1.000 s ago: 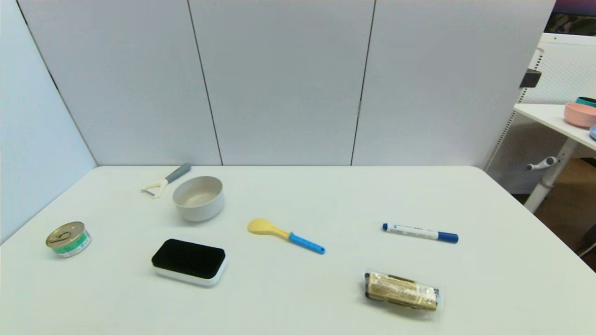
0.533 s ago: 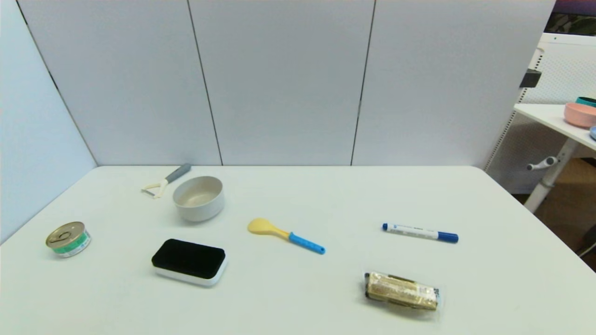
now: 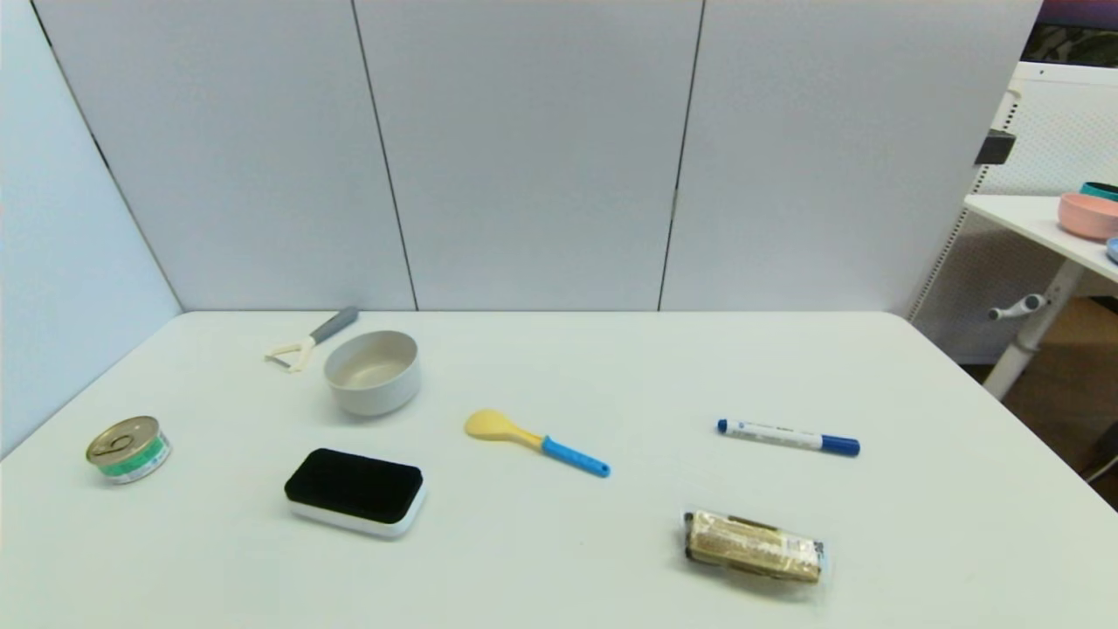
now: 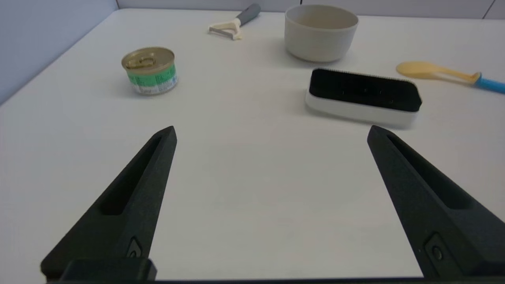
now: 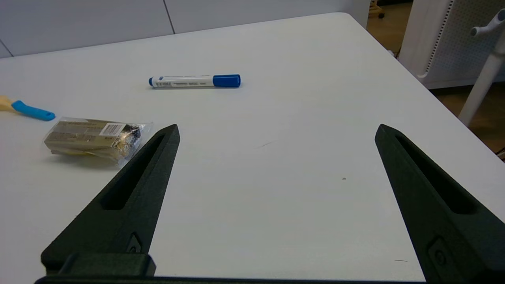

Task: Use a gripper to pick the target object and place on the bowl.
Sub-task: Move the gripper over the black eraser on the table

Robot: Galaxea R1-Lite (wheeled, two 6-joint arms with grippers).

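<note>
The target block (image 3: 355, 490), black felt top on a white base, lies flat on the table at the near left; it also shows in the left wrist view (image 4: 363, 96). The off-white bowl (image 3: 373, 372) stands upright and empty behind it, also in the left wrist view (image 4: 321, 32). Neither gripper shows in the head view. My left gripper (image 4: 271, 132) is open and empty, low over bare table, short of the block. My right gripper (image 5: 276, 130) is open and empty over the table's right side.
A green-labelled tin (image 3: 127, 449) sits at the left edge, a peeler (image 3: 310, 340) behind the bowl, a yellow-and-blue spoon (image 3: 534, 442) mid-table, a blue marker (image 3: 788, 437) and a wrapped snack bar (image 3: 753, 546) to the right. A side table with a pink bowl (image 3: 1087, 215) stands far right.
</note>
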